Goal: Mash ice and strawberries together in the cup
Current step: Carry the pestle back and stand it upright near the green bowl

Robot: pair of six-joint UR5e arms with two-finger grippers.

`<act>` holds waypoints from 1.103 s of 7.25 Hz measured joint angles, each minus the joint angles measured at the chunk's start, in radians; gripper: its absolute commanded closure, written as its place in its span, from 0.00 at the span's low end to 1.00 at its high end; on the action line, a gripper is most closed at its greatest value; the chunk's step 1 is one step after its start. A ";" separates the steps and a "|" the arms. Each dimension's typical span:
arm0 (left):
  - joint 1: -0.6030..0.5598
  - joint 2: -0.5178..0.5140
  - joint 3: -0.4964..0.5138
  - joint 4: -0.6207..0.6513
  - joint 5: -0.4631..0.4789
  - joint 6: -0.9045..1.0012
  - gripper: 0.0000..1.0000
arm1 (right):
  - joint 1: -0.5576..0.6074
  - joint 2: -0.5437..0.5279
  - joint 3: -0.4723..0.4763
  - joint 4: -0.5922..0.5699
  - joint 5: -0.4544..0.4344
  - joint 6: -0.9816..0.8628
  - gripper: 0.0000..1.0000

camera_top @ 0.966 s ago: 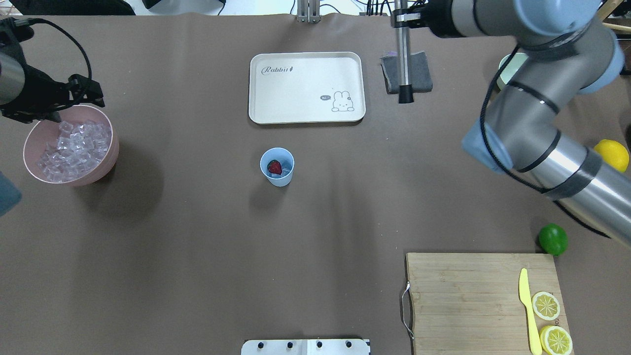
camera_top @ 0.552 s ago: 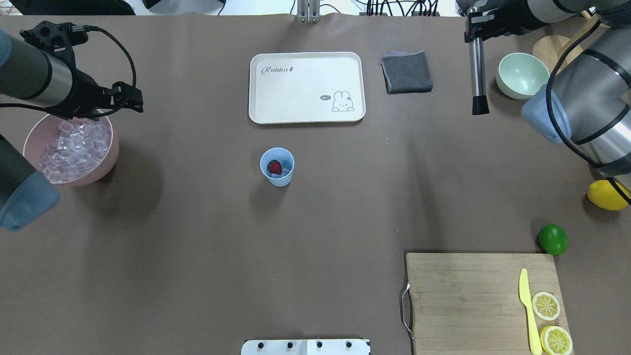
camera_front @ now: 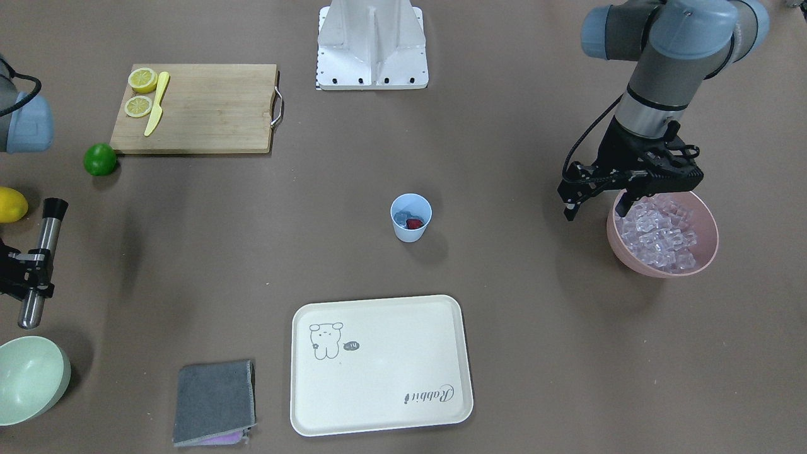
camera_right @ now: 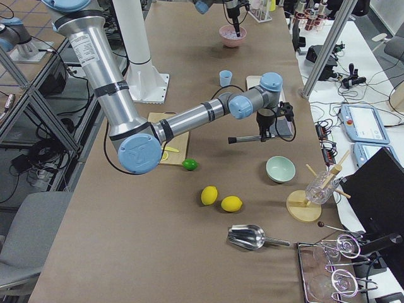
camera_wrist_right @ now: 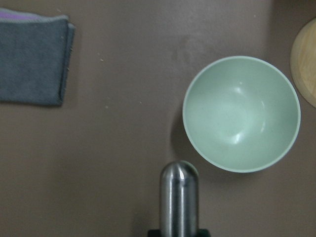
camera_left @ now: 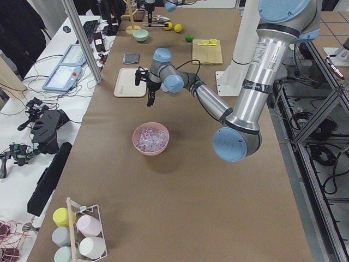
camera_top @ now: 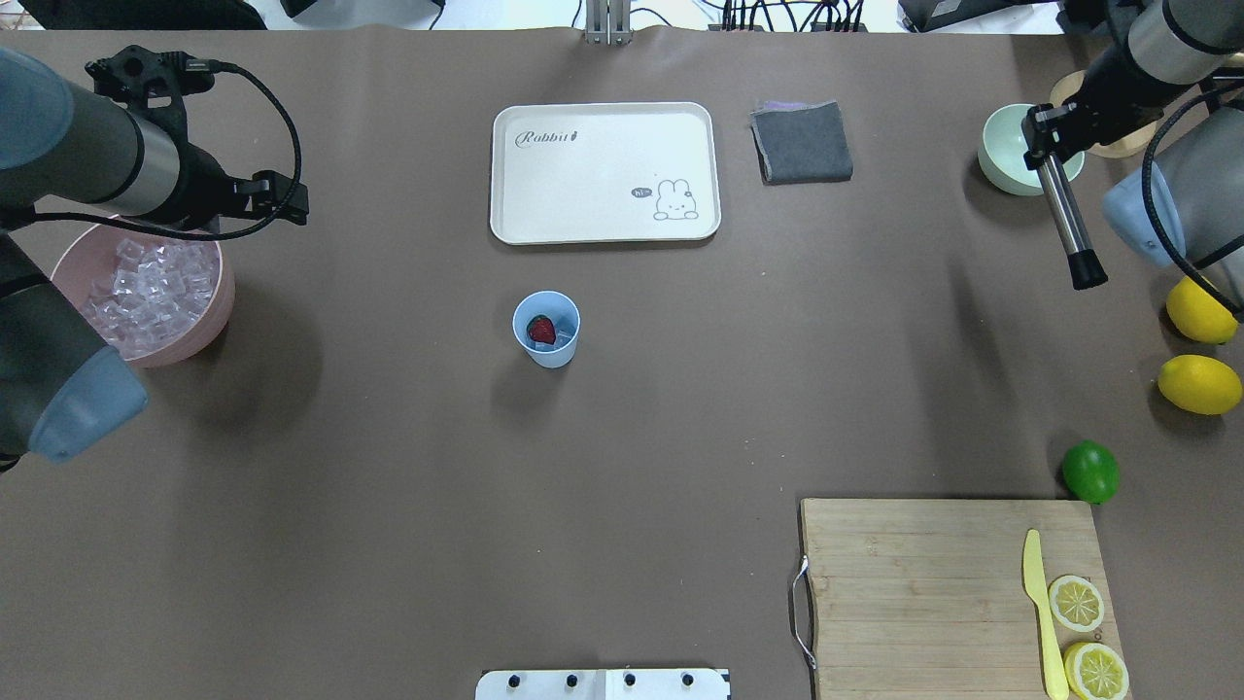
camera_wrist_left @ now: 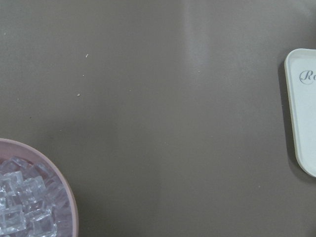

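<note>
4 wide views, 2 wrist close-ups.

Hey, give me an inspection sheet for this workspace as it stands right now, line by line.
Surface: brown mat, flat; spills, nothing seen.
Job's things: cup upright mid-table, holding strawberry and ice; muddler not in it.
Clutter: pink bowl heaped with more ice, tray, grey cloth, green bowl, cutting board with knife and lemon slices, lime, two lemons.
Grippers: left end effector open above pink bowl's rim; right end effector shut on muddler near green bowl.
Cables: black cable looping at left wrist.
Surroundings: tablet on side bench.
</note>
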 measured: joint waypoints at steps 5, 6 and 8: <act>0.001 -0.005 0.005 0.001 0.003 0.058 0.03 | -0.112 -0.085 -0.023 0.003 -0.029 0.038 1.00; 0.001 -0.008 0.006 0.001 0.003 0.062 0.03 | -0.135 -0.083 -0.028 0.003 -0.049 0.057 1.00; 0.002 -0.010 0.008 0.001 0.003 0.065 0.03 | -0.161 -0.072 -0.035 0.002 -0.079 0.079 1.00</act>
